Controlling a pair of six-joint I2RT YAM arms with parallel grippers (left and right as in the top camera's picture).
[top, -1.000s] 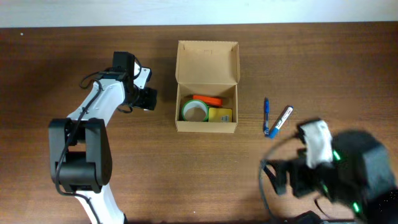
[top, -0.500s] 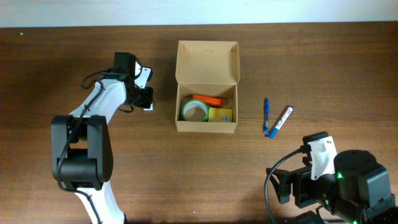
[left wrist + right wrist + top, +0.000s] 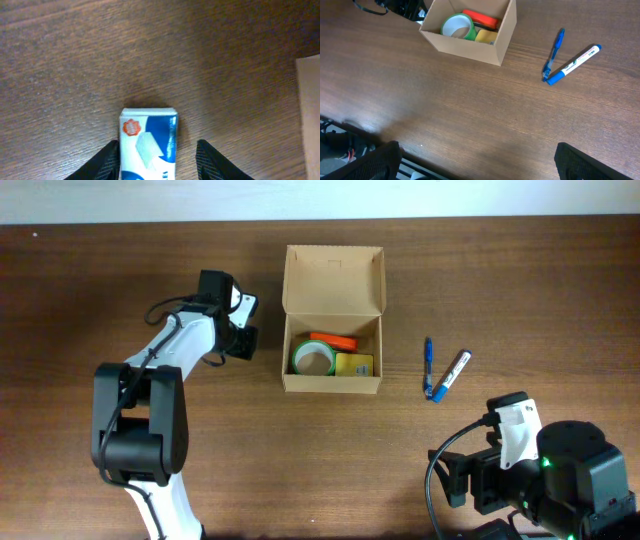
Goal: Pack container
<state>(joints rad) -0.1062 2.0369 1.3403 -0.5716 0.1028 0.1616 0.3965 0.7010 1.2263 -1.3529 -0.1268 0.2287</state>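
Your left end effector (image 3: 159, 159) is open astride the packet (image 3: 148, 137), one finger touching it and the other just clear. Centre it and close squarely before lifting towards the box (image 3: 333, 384), which stands open-lidded near that end effector, on its far-finger side. The packet's lower end is cut off, and overhead the arm hides the packet, so grip depth is unclear. Your right end effector (image 3: 475, 160) is spread wide, empty, well apart from the box.
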